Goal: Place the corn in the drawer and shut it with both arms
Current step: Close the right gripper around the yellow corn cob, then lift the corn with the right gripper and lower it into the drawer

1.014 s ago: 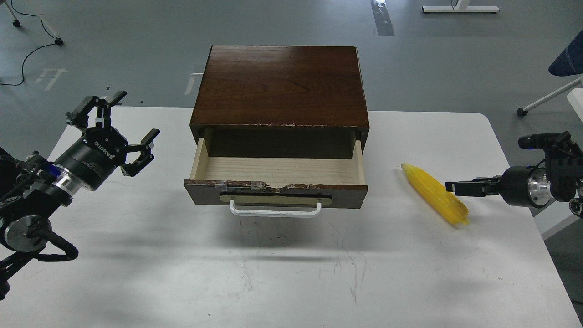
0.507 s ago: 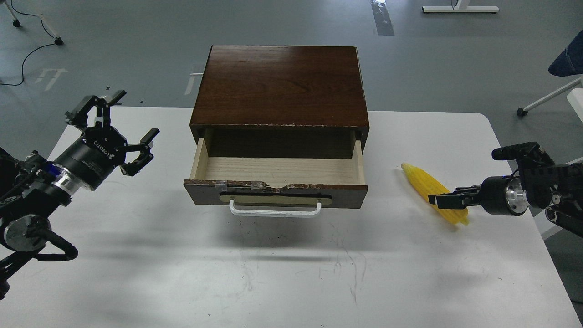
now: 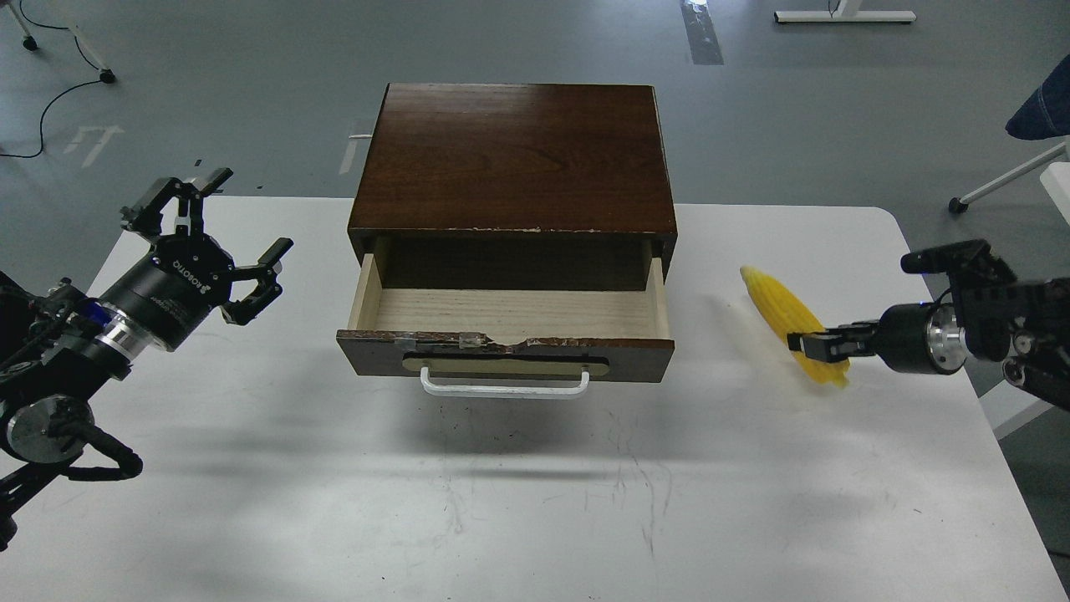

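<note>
Two arms are in play, but only your right one is working at this moment. Your right pincer (image 3: 809, 344) is pinched on the corn (image 3: 786, 316) near its thicker end, and the cob looks raised off the worktop (image 3: 535, 502), tilted with its tapered tip pointing toward eleven o'clock. A faint shadow on the worktop beside the tip suggests it is clear of the surface, though you cannot be certain from this angle. The corn sits at roughly three o'clock from the drawer (image 3: 506, 330), well apart from it.

The drawer stands pulled out, its pale wood floor bare and its white handle (image 3: 504, 386) facing six o'clock. Your left pincer (image 3: 221, 234) waits at nine o'clock of the drawer, fingers spread wide, holding nothing.

You are in the carrying step: the grasp appears made and the transfer comes next. That move calls for bringing the cob toward nine o'clock, high enough to pass the drawer's right side wall, then lowering it onto the pale floor. Turn the cob so it lies along the drawer's width before letting go, since a slanted cob could catch the cabinet (image 3: 514, 155) edge when you push the front shut with both arms.
</note>
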Controlling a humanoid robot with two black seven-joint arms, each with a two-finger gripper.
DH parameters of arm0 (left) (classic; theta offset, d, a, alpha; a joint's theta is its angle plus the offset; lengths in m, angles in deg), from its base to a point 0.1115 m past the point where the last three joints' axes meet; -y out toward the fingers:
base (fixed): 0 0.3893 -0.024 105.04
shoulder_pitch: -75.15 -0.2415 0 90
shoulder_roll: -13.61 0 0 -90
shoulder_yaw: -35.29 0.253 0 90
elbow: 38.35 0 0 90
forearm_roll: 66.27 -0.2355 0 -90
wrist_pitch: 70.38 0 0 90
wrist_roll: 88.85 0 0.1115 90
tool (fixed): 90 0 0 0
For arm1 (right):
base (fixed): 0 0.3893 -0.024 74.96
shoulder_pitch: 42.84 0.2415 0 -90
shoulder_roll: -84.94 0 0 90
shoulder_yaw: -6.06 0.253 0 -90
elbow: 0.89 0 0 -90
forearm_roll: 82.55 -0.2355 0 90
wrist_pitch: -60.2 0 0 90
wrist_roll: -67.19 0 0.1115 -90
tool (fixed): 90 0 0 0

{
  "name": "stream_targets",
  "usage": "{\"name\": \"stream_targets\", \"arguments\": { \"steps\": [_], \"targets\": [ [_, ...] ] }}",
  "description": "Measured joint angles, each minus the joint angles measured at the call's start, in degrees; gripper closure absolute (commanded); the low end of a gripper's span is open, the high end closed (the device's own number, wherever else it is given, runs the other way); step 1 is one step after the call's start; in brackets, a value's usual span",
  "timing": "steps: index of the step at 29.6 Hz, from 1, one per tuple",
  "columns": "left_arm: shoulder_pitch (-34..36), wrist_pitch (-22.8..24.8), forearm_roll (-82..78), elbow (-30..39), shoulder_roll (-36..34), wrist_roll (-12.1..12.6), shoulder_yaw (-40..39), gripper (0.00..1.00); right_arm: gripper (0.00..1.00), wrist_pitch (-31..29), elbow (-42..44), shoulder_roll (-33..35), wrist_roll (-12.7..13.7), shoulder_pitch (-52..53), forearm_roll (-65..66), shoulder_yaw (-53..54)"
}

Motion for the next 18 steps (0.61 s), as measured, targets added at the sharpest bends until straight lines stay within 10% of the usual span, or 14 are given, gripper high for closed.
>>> {"name": "stream_targets", "arguments": {
  "steps": [8,18],
  "targets": [
    [0.0,0.0,0.0,0.1,-0.2,0.0,-0.3,0.0,0.91,-9.5,-7.0,0.3,0.0,22.1,-9.2,-0.6],
    [0.0,0.0,0.0,0.2,-1.3,0.0,-0.4,0.0,0.91,-12.7,-10.9,-20.3,0.0,38.0,-9.5,-11.7]
  ]
}}
